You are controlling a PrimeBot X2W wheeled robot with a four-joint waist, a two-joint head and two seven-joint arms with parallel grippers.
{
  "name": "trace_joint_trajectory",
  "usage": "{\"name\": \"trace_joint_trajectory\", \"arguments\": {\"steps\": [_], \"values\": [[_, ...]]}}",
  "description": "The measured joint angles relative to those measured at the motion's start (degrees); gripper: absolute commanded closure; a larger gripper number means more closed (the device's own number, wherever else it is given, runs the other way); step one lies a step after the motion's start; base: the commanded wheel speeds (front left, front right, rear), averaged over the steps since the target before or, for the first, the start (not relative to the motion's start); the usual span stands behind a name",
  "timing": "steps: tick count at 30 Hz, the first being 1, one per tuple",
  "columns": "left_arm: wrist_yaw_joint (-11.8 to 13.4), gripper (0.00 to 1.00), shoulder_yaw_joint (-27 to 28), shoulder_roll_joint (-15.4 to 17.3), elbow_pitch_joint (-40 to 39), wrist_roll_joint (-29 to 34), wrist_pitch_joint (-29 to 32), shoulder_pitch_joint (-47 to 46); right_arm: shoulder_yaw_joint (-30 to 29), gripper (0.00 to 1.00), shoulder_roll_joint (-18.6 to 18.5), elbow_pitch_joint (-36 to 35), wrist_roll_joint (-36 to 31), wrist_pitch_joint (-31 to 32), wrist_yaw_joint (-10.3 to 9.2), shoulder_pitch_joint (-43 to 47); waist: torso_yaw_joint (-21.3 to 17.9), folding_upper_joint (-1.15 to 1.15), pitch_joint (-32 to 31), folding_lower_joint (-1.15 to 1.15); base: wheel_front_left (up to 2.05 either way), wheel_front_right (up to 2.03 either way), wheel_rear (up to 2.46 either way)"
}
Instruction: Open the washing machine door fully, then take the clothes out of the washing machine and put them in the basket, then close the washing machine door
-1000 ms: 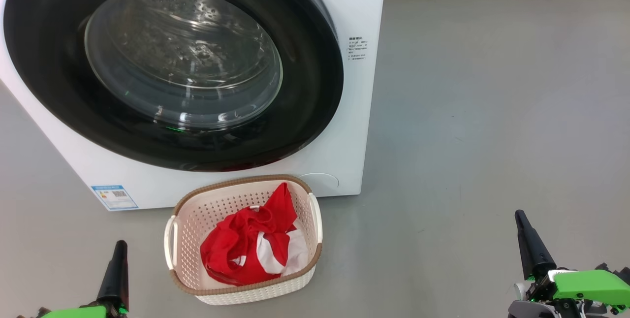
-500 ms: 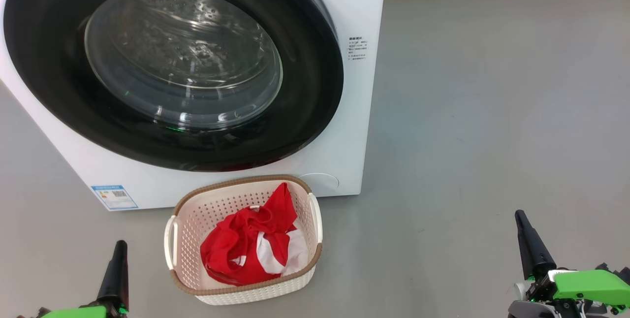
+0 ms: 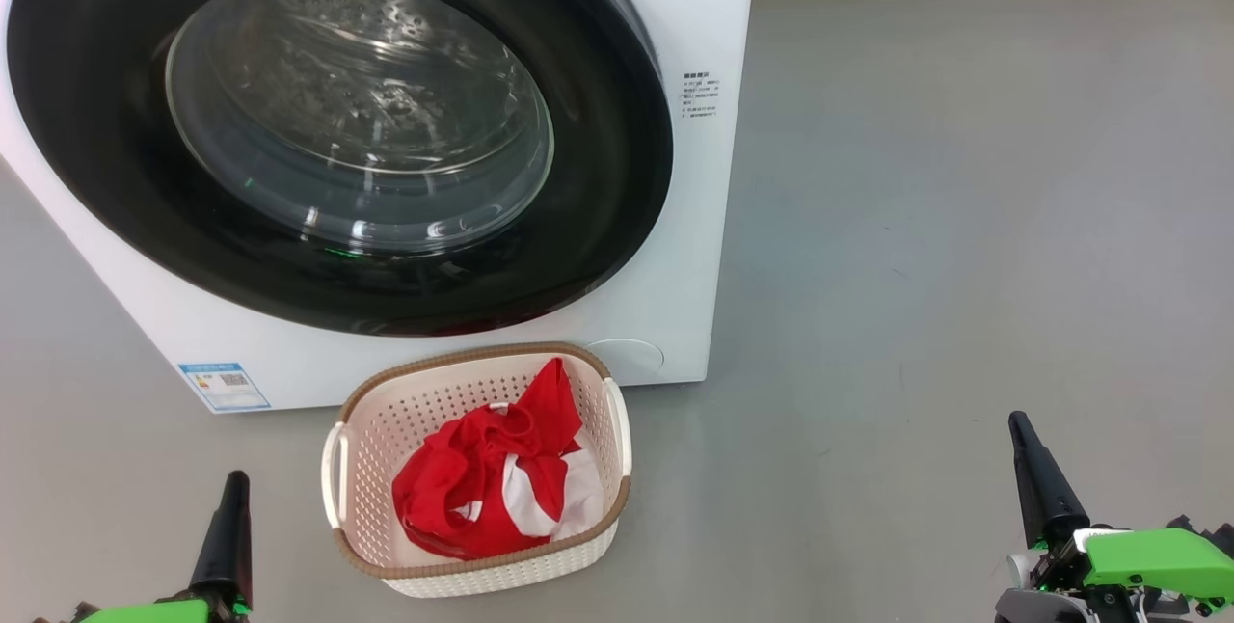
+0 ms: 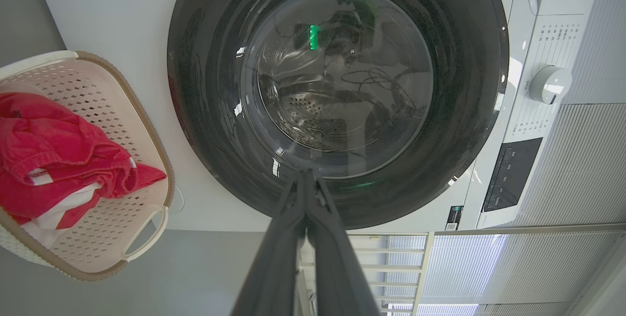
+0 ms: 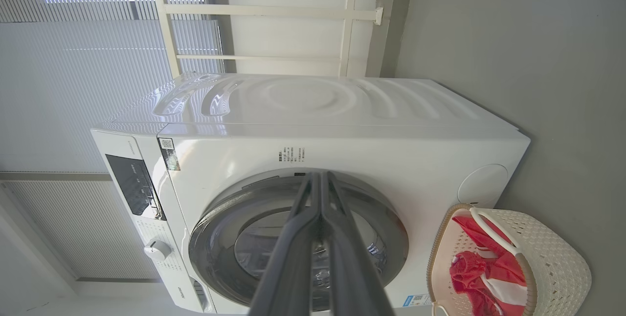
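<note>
- The washing machine door (image 3: 337, 131), a round glass porthole in a wide black rim, fills the upper left of the head view. It lies flush against the white washing machine (image 3: 689, 15), so it looks closed.
- Being round, the door has no long axis. Its face looks down-frame, toward the robot.
- The basket (image 3: 415, 411) sits on the grey floor (image 3: 916, 218) at lower centre, just in front of the machine, likely to keep carries short.
- The clothes (image 3: 482, 483), red with white, lie heaped inside the basket. The heap runs from lower left to a peak at upper right.
- The left gripper (image 3: 235, 483) at lower left and the right gripper (image 3: 1018, 425) at lower right have their fingers pressed together, holding nothing. They point up-frame, well apart from everything, so the task looks finished.
</note>
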Motion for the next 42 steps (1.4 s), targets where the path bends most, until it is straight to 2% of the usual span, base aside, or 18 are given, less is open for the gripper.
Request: {"name": "trace_joint_trajectory", "arguments": {"steps": [42], "values": [[0.00, 1.00, 0.00, 0.00, 0.00, 0.00, 0.00, 0.00, -0.04, 1.00, 0.03, -0.01, 0.00, 0.01, 0.00, 0.00, 0.00, 0.00, 0.00, 0.00, 0.00, 0.00, 0.00]]}}
